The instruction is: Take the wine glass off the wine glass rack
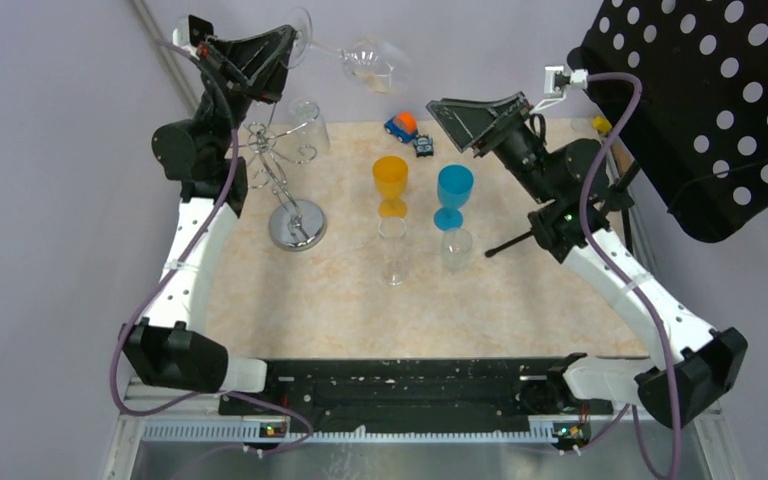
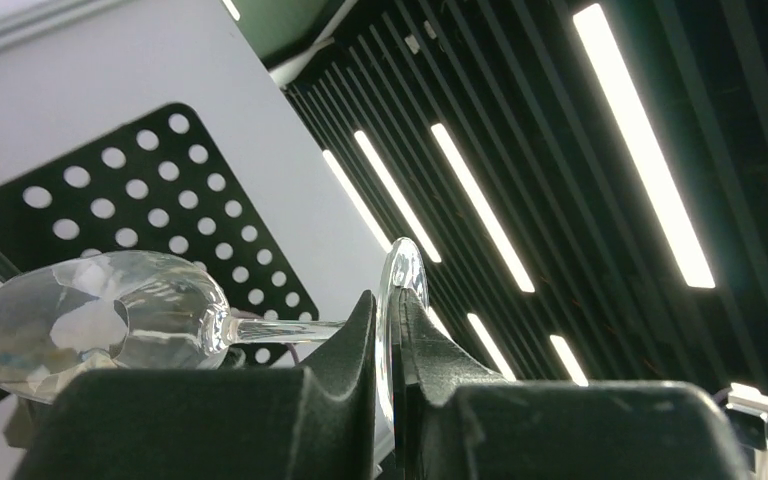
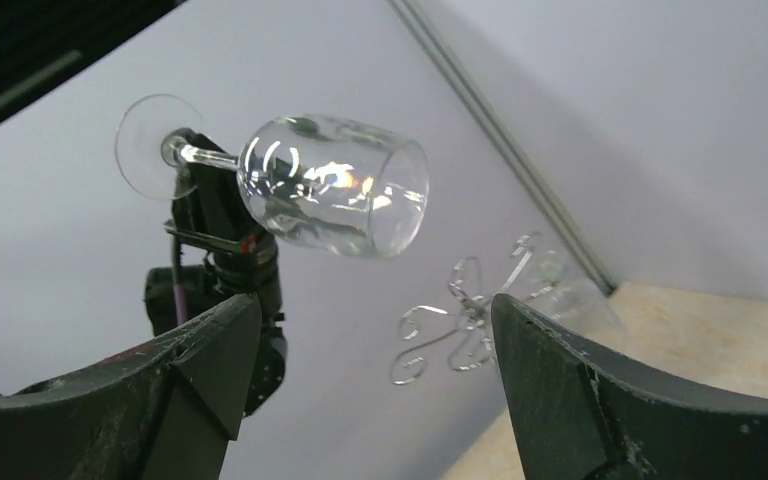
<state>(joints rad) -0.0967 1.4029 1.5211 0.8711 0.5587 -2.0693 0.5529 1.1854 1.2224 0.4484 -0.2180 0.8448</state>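
**Operator:** Is any text, label, brand mark or number legible in the three views?

**Inspector:** None is legible. The white fitting [image 1: 557, 78] at the right wrist's cable end and the toy car [image 1: 401, 125] on the table [image 1: 520, 300] are too small in the top view to resolve any marking.

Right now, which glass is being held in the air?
The clear wine glass, sideways, its foot pinched in the left gripper; the others are on table or rack.
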